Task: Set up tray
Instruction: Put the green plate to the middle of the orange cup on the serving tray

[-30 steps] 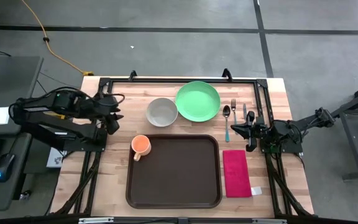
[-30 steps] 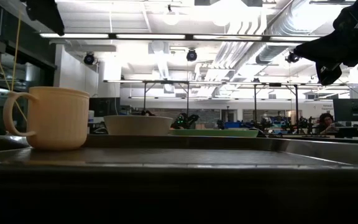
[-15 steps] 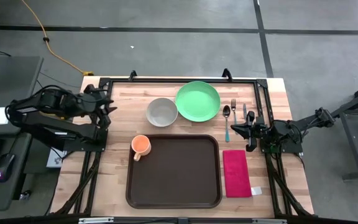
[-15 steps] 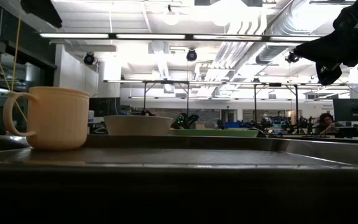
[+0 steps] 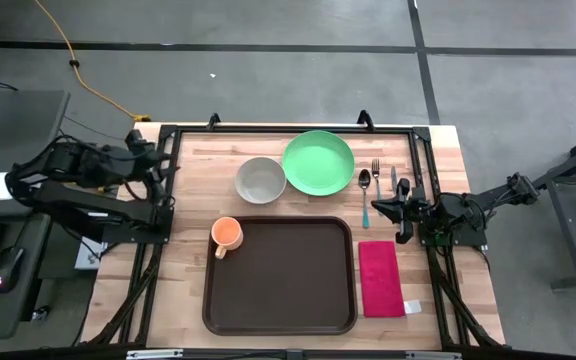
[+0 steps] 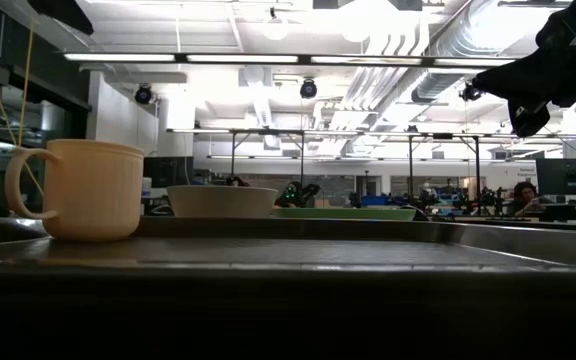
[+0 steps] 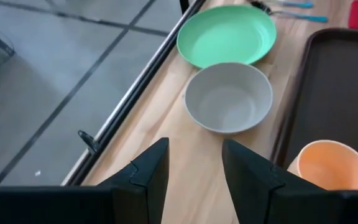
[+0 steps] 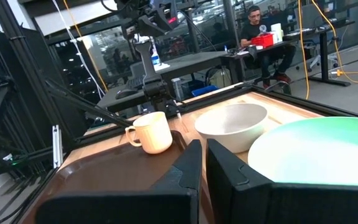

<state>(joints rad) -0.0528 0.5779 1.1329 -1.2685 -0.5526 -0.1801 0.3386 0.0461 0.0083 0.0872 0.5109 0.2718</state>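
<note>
The large dark brown rectangular plastic tray [image 5: 279, 275] lies flat, long axis between both arms. Left end effector [image 5: 159, 168] released; right end effector [image 5: 392, 211] clenched, empty, beside it.

High view: straight down over whole table [image 5: 188, 260]. Low view: level at tray [image 6: 288, 262] rim, very near, facing room. Wrist views: forward past own fingers. Shared by all: cup [image 5: 226, 234], bowl [image 5: 260, 179], plate [image 5: 318, 163].

No lettering, label or number can be read anywhere (not on the tableware or the room's gear).
</note>
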